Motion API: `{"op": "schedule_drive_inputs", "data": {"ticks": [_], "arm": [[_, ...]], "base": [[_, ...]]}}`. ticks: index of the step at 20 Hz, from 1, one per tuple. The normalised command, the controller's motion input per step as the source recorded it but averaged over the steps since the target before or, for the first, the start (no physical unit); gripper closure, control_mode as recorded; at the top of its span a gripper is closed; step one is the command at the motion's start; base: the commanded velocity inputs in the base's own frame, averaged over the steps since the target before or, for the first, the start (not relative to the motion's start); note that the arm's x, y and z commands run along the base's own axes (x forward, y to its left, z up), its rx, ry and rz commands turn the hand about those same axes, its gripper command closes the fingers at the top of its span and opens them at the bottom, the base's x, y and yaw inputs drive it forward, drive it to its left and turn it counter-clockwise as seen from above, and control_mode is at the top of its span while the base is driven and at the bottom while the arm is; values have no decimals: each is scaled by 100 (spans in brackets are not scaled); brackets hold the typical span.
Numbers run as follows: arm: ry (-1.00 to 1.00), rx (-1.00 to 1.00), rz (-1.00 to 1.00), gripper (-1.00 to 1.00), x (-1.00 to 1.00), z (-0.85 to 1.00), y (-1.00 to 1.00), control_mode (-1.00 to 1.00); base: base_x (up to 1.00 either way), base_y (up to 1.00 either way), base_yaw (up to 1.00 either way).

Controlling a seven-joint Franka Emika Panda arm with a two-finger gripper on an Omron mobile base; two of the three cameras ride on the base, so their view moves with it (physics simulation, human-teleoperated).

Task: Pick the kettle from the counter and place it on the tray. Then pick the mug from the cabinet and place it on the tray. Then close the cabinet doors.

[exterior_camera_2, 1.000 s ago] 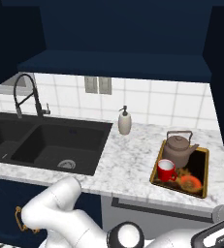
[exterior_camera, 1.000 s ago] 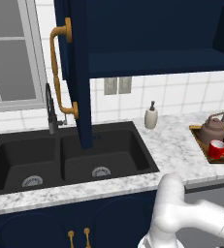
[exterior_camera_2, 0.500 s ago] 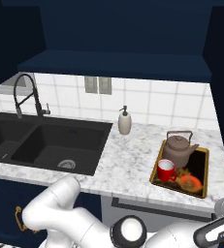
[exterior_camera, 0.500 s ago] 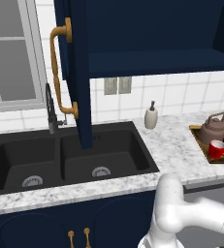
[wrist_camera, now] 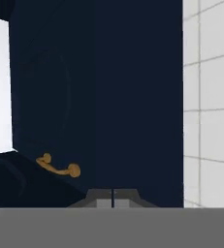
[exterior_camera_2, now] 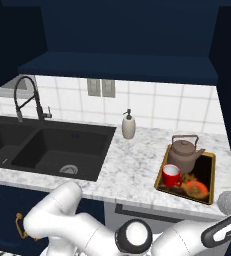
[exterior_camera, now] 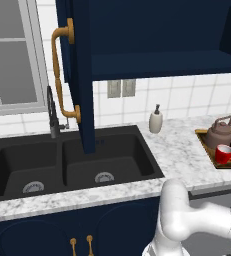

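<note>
Since a second ago nothing on the bench point(exterior_camera_2: 132, 160) has shifted; my arm has crept slightly across the bottom of the base views. Kettle point(exterior_camera_2: 183, 154) and mug point(exterior_camera_2: 171, 175) sit on the tray point(exterior_camera_2: 208, 183), right of the sink point(exterior_camera_2: 52, 147). Left cabinet door point(exterior_camera: 79, 75) hangs open above the sink. My gripper point(wrist_camera: 112, 197) looks clenched, fingertips touching, though barely visible, facing a navy panel with a brass handle point(wrist_camera: 57, 167).

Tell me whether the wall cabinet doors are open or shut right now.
Open. The left cabinet door swings out over the sink, exposing the cabinet's bare dark shelf.
</note>
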Motion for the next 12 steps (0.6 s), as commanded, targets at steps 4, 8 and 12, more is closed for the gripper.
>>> {"op": "schedule_drive_inputs", "data": {"ticks": [4,8,12], "arm": [[-26,8,0,100,6,38,0,-100],[-23,0,0,100,1,57,0,-100],[-17,0,0,100,0,66,0,-100]], "base": [[0,0,0],[0,0,0],[0,0,0]]}}
